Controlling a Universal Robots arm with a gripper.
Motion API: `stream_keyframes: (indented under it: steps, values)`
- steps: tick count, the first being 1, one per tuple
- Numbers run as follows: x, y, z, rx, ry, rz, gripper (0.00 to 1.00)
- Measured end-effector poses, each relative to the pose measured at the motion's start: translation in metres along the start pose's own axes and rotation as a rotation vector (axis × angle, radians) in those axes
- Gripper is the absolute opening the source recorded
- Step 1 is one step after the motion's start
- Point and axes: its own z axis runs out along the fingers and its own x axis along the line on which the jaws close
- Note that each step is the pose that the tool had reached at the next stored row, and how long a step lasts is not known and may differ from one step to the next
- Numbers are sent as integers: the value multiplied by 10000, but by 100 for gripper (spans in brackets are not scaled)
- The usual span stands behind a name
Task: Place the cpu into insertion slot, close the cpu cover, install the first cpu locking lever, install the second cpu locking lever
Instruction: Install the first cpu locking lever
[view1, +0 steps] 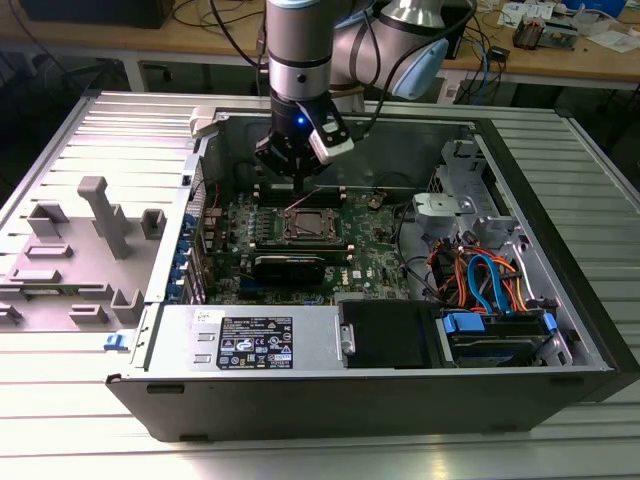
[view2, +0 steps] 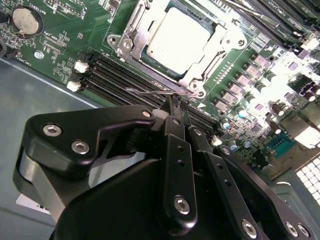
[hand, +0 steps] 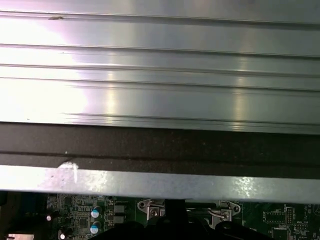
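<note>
The cpu (view2: 177, 40) lies flat in the insertion slot (view1: 308, 226), and the cpu cover (view2: 131, 37) is folded down around it on the green circuit board (view2: 55, 55). Just beside the cover's edge runs a thin wire locking lever (view2: 145, 92). The gripper (view2: 176, 102) reaches to this lever with its jaws drawn together; I cannot tell if they pinch it. The open computer case (view1: 400, 400) rests on the ribbed table (view1: 320, 455).

Silver-grey cpu (view2: 174, 40) flat in insertion slot (view2: 156, 64) — cpu cover (view2: 212, 55) lowered.
</note>
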Motion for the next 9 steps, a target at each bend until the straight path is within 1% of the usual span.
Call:
stream_keyframes:
  steps: [4, 9]
  values:
    - [-46, 11, 4, 4, 1, 2, 11]
    - [-74, 18, 10, 3, 0, 3, 11]
